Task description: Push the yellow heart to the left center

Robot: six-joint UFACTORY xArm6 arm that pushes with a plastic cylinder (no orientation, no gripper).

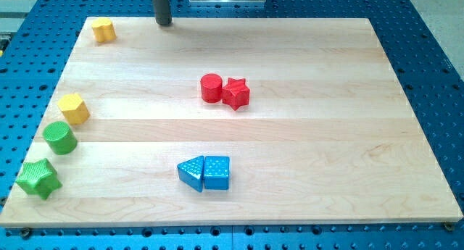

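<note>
Yellow heart [104, 30] sits in the bench's [304, 156] top-left corner, to the view's left of my tip [164, 23] and slightly lower, with a clear gap between them. My tip stands at the bench's top edge; being a bare rod, it holds nothing. The left center is below the heart, near the yellow hexagon [73, 109], so I judge the push must come from above.

Count: two yellow blocks, two green (cylinder [60, 138], star [38, 178]), two red (cylinder [211, 88], star [235, 93]), two blue (triangle [192, 173], cube [217, 172]).
</note>
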